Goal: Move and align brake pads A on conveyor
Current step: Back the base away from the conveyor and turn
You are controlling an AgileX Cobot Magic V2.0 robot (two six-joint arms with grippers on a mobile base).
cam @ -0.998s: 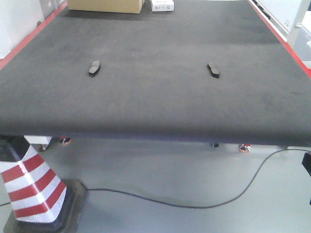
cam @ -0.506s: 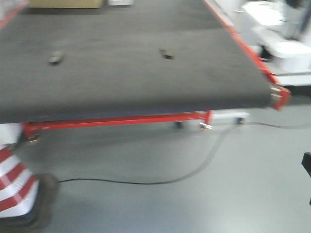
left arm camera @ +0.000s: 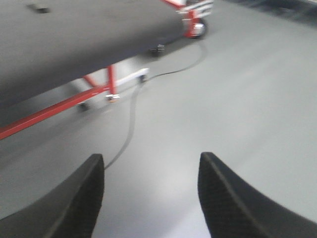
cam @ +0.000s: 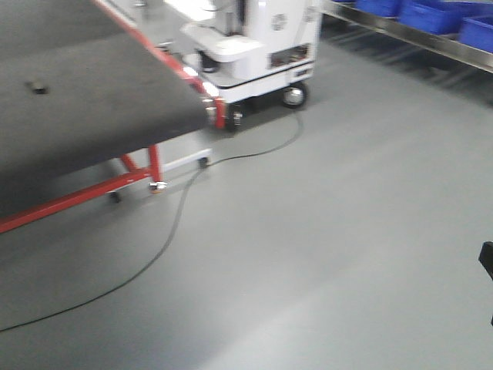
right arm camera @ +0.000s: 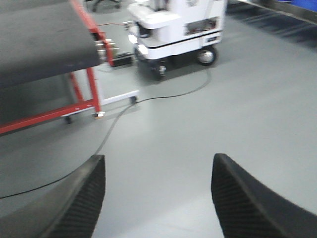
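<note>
The conveyor [cam: 92, 92] with its dark belt and red frame fills the upper left of the front view. One small dark brake pad [cam: 35, 87] lies on the belt near the left edge. The same pad [left arm camera: 38, 8] shows at the top left of the left wrist view, on the conveyor [left arm camera: 89, 39]. The conveyor's corner [right arm camera: 44, 39] also shows in the right wrist view. My left gripper [left arm camera: 151, 161] is open and empty above the grey floor. My right gripper [right arm camera: 158, 161] is open and empty too, over the floor. Both hang well away from the belt.
A white wheeled machine [cam: 254, 46] stands by the conveyor's corner. A black cable [cam: 177, 223] snakes over the grey floor. A steel shelf with blue bins [cam: 431, 15] runs along the back right. A dark part of the robot [cam: 487, 262] shows at the right edge.
The view has swung to the right: the conveyor slid from centre to the upper left, only one pad stays in view, and the striped cone has left the frame.
</note>
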